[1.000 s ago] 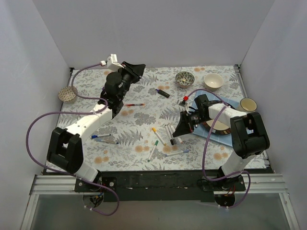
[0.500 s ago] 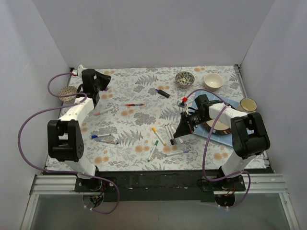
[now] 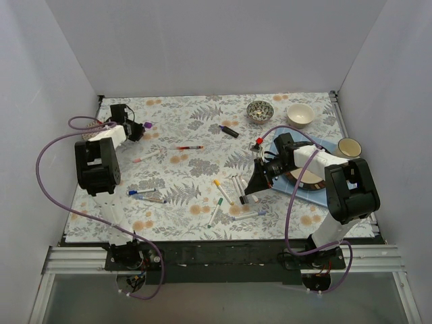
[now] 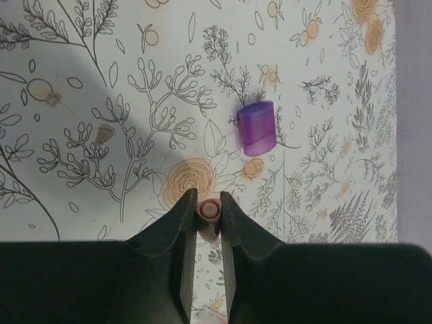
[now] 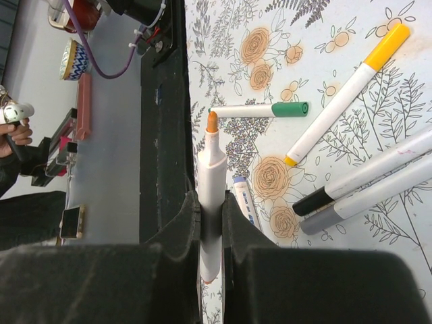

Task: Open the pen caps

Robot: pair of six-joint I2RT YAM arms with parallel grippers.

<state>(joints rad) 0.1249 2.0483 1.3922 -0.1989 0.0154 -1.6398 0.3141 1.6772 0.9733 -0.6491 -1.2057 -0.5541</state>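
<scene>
Far left, back corner of the flowery surface (image 3: 196,115): the left claw (image 4: 208,201) is pinched almost shut on a tiny peach-coloured bit (image 4: 209,210). It's seen end-on and looks hollow, and honestly I can't tell if it's a cap or the end of a pen. Just beyond the fingertips a purple cap (image 4: 258,127) lies loose on its side on the surface, not touching the claw.

Moving right along the left half, a pink pen (image 3: 145,156) and a couple of blue pens (image 3: 144,194) lie flat. A red pen (image 3: 190,147) sits further toward the middle.

Centre-right is the main pile of pens, and the right claw (image 5: 210,202) hangs right over it. It's squeezed narrow around a white pen (image 5: 209,169), gripping the barrel with the bare orange tip (image 5: 211,122) sticking out past the fingers, no cap on it. Below it on the surface, a pen has its green cap (image 5: 291,109) on. Next to that a pen with a yellow cap (image 5: 391,35) lies at a slant. A black-ended pen (image 5: 317,200) and a grey-ended pen (image 5: 324,219) lie side by side, touching along their length.

Right of the pile there's a plate (image 3: 310,181) on a blue cloth, partly under the right arm. A patterned bowl (image 3: 257,110), a white bowl (image 3: 300,115) and a cup (image 3: 349,146) stand toward the back right.
</scene>
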